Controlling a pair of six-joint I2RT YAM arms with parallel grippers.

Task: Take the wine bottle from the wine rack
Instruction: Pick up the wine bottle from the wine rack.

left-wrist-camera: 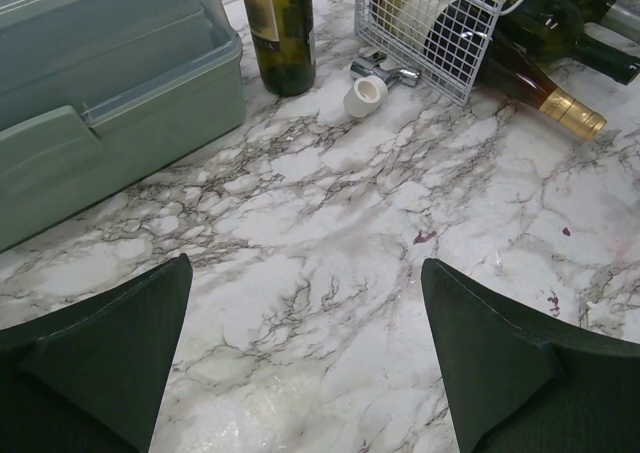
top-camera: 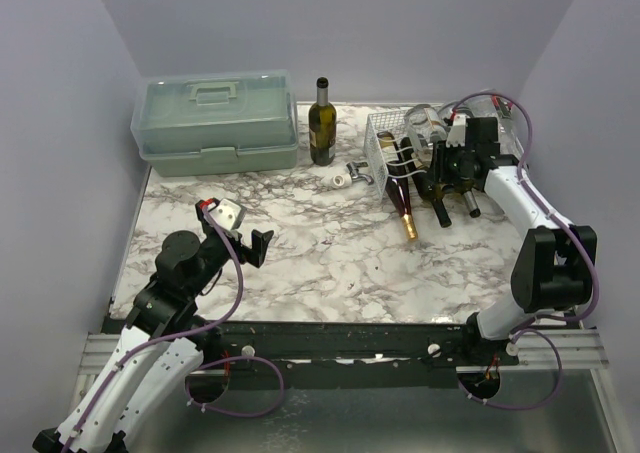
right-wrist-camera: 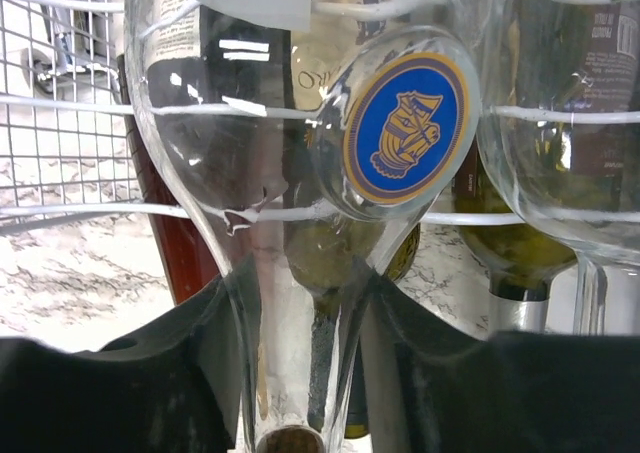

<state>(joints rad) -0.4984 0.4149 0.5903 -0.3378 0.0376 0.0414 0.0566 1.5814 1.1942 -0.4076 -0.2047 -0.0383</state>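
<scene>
The white wire wine rack (top-camera: 383, 145) stands at the back right of the marble table and holds several bottles lying on their sides. My right gripper (top-camera: 446, 165) reaches into its front. In the right wrist view its dark fingers (right-wrist-camera: 160, 373) press on both sides of the neck of a clear glass wine bottle (right-wrist-camera: 220, 143), which rests on the rack's wire (right-wrist-camera: 60, 103). This bottle has a blue and gold round label (right-wrist-camera: 405, 121). My left gripper (top-camera: 250, 243) hovers open over bare marble at the near left, its fingers (left-wrist-camera: 110, 353) wide apart.
A pale green toolbox (top-camera: 215, 123) sits at the back left. A dark bottle (top-camera: 321, 123) stands upright beside it. A white cap (top-camera: 342, 180) and a small metal piece (top-camera: 360, 171) lie to the left of the rack. A gold-capped bottle neck (top-camera: 405, 213) juts from the rack.
</scene>
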